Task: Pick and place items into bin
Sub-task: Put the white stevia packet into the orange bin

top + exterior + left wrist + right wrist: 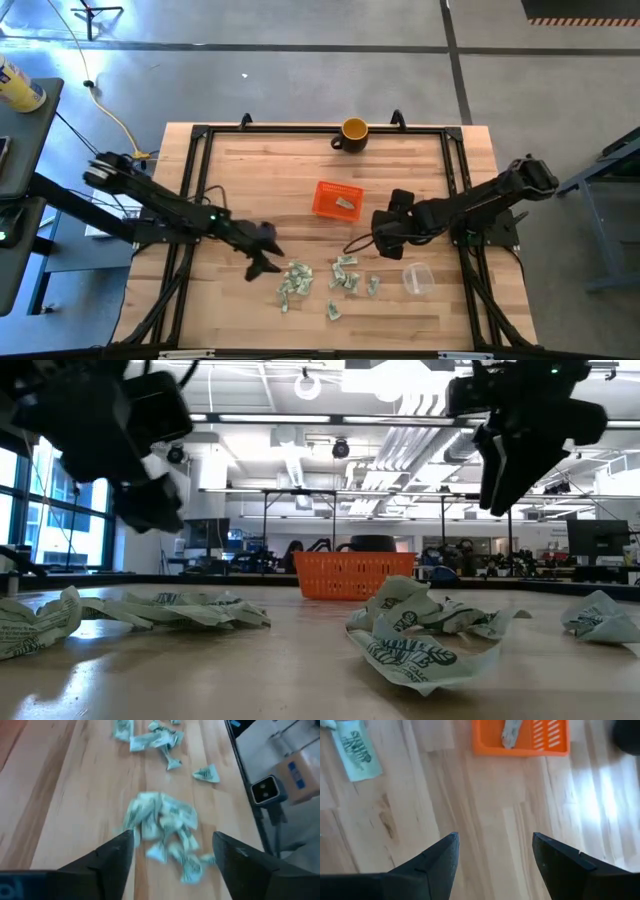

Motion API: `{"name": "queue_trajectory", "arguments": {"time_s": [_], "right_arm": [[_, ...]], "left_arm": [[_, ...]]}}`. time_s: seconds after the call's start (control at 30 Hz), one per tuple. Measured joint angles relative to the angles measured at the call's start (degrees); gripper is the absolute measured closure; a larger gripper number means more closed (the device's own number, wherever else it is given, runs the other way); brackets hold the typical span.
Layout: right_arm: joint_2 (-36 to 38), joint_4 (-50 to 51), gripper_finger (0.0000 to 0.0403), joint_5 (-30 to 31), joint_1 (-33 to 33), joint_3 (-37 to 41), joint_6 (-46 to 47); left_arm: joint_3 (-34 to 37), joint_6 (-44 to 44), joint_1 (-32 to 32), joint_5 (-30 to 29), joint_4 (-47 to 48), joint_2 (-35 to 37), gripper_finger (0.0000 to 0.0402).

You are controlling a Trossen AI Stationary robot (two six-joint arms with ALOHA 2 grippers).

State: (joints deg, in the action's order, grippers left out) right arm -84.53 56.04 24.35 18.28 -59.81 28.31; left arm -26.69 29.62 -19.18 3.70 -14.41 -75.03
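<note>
Several crumpled pale green-and-white wrappers (320,282) lie scattered on the table's near middle. One pile of wrappers (162,827) lies just ahead of my left gripper (172,837), which is open and hovers above the table at the pile's left (263,262). The orange basket (337,200) stands on the table's middle with one wrapper (510,732) inside. My right gripper (495,840) is open over bare wood, on the near right of the basket (362,240). In the low view the basket (354,575) stands behind the wrappers (415,630).
A black mug with a yellow-orange inside (354,132) stands near the far edge. A clear plastic cup (418,278) lies on the near right of the table. A black frame (200,135) runs along the table's edges. A flat wrapper (355,752) lies beside the right gripper's path.
</note>
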Motion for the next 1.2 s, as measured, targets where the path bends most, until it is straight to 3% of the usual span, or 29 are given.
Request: {"name": "queue_trajectory", "arguments": {"time_s": [0.23, 0.4, 0.5, 0.6, 0.73, 0.83, 1.07, 1.2], "right_arm": [[0.0, 3.1, 0.0159, 4.6, 3.4, 0.0, 1.2], [0.0, 6.8, 0.0159, 8.3, 5.3, 0.0, 4.5], [0.0, 8.5, 0.0159, 9.9, 6.6, 0.0, 6.4], [0.0, 10.1, 0.0159, 10.3, 8.0, 0.0, 9.1], [0.0, 11.0, 0.0159, 10.7, 10.1, 0.0, 12.7], [0.0, 11.0, 0.0159, 11.4, 11.4, 0.1, 14.9], [0.0, 11.7, 0.0159, 10.2, 12.7, 3.5, 18.8], [1.3, 11.7, 0.0159, 11.4, 14.0, 5.0, 22.0]], "left_arm": [[-3.7, -10.8, 0.5, -4.4, 0.6, -5.2, 0.0067], [-4.3, -22.5, -0.1, -6.4, 2.6, -11.5, 0.0093], [-8.4, -26.5, -1.3, -6.3, 4.8, -16.7, 0.0115], [-13.8, -27.6, -2.0, -10.9, 8.1, -21.1, 0.0138], [-19.7, -25.4, -1.1, -14.6, 13.0, -25.4, 0.0178], [-22.2, -25.3, -0.2, -12.5, 17.2, -27.4, 0.0223], [-25.3, -26.0, 2.0, -9.9, 26.5, -26.7, 0.0367], [-29.5, -27.2, 5.5, -11.9, 38.9, -24.6, 0.0374]]}}
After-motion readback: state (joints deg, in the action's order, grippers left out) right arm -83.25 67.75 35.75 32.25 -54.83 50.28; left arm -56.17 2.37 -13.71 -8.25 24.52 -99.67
